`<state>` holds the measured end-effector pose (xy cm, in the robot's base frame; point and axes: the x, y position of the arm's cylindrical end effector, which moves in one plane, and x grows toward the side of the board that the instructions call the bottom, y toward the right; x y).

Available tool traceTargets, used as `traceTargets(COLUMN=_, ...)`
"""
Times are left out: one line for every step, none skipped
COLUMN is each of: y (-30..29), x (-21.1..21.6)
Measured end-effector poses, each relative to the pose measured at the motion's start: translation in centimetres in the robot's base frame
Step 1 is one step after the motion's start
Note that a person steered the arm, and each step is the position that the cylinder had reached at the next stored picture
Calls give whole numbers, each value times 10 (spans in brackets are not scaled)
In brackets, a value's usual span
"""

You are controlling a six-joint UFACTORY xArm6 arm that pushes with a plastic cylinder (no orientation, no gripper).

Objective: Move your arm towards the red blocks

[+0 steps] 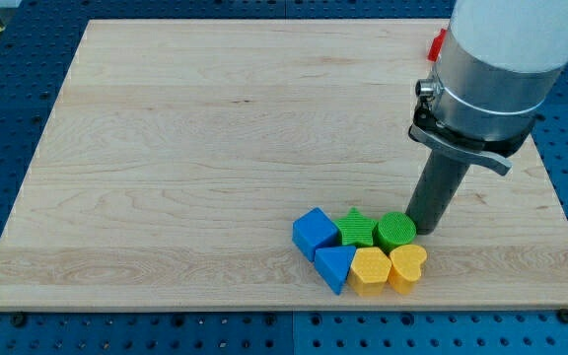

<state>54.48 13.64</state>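
Note:
A small piece of a red block (438, 44) shows at the view's top right; the rest is hidden behind the arm's white body, so its shape cannot be made out. No other red block shows. My tip (421, 229) rests on the board at the lower right, far below that red piece. It sits right against the right side of a green cylinder (394, 232).
A tight cluster lies just left of my tip: a blue cube (314, 233), a green star (357, 228), a blue triangle (334, 266), a yellow hexagon (371, 271) and a yellow heart (407, 266). The wooden board (185, 148) ends close below the cluster.

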Motion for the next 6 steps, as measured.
traceTargets(y=0, x=-22)
traceTargets(y=-22, x=-60)
traceTargets(y=-72, x=-107)
traceTargets(y=-89, x=-184)
traceTargets(y=-83, x=-259)
traceTargets(y=-38, x=-314)
